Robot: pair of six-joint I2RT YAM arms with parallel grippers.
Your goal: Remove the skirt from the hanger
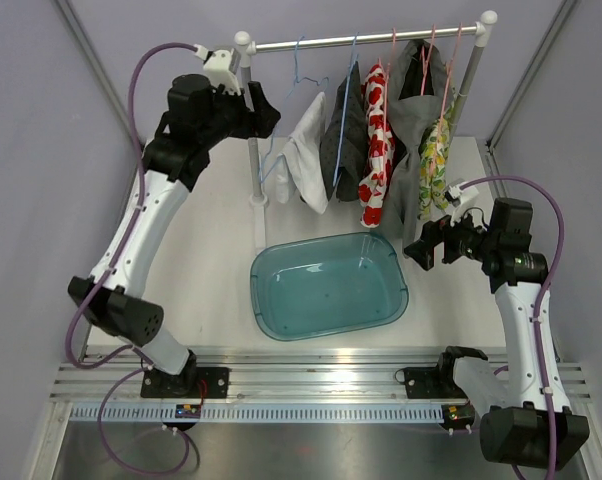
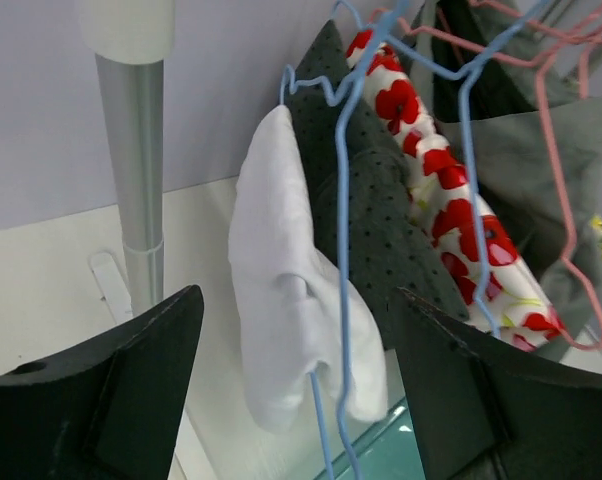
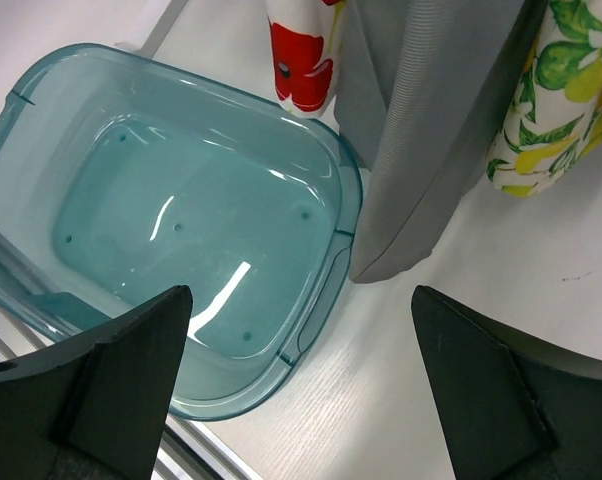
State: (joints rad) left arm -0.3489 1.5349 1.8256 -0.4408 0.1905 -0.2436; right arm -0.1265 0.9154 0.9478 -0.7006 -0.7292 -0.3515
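Observation:
Several garments hang from a rail. Which of them is the skirt I cannot tell. Furthest left is a small white garment on a thin blue wire hanger. My left gripper is raised just left of it. In the left wrist view the white garment and the blue hanger hang between my left gripper's spread jaws, touching neither. My right gripper hovers open beside the tub's right end, below a grey garment, holding nothing.
A teal plastic tub sits on the table below the rail. Right of the white garment hang a dark dotted one, a red poppy print, the grey one and a lemon print. The rail's metal post stands behind my left gripper's fingers.

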